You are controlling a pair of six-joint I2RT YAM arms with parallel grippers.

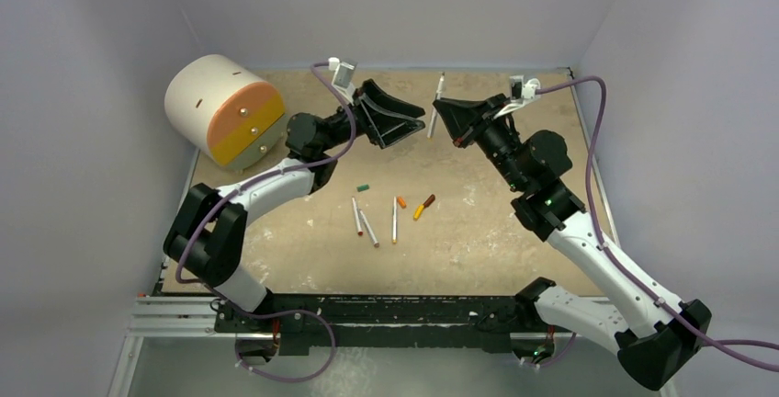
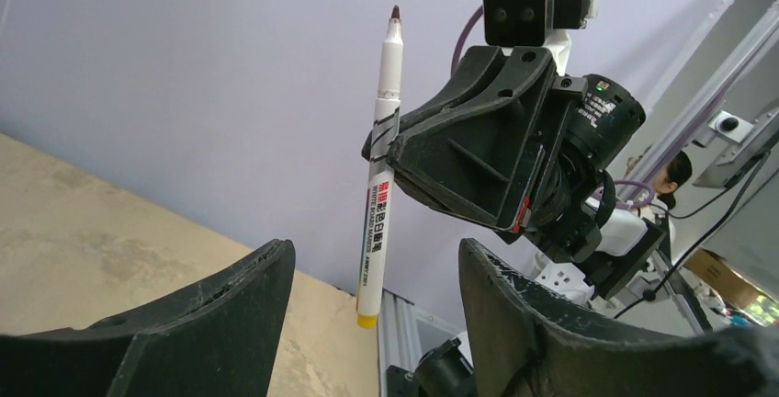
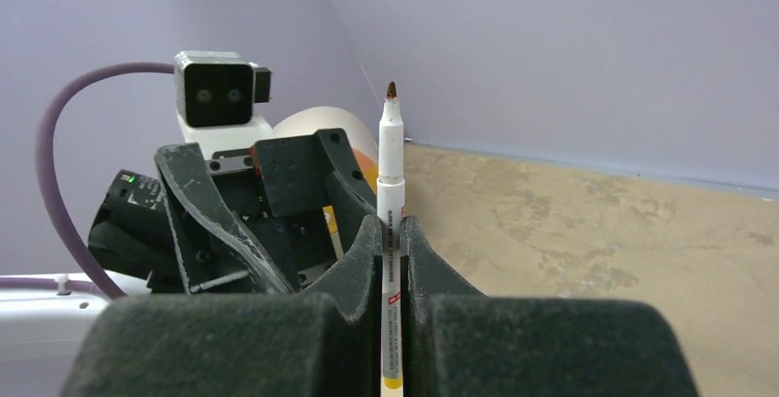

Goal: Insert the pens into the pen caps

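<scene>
the right fingers (image 3: 366,255) are pinching the brown-tipped pen (image 3: 390,153) around its barrel, holding it upright above the far part of the bench (image 1: 514,232) — bare tip pointing up, yellow end hanging below the grip. the left fingers (image 2: 248,305) are standing spread wide with nothing between them, facing the pen from just beside it. in the left wrist view the pen is showing in the gap between the two fingers, apart from both.

nearer the arm bases, three more pens are lying loose on the bench: the red-ended pen (image 1: 357,217) and the grey-ended pen (image 1: 368,229) close together, and the orange-ended pen (image 1: 395,221) just to their right. the green cap (image 1: 363,187) is lying just beyond the red-ended pen, and the orange cap (image 1: 401,202) is sitting beside the far end of the orange-ended pen. the yellow-orange cap (image 1: 419,212) and the dark red-brown cap (image 1: 429,200) are lying end to end — whether they are touching i cannot tell. a cream drum (image 1: 225,110) with an orange and yellow face is sitting at the far left corner, well apart from the pens.
</scene>
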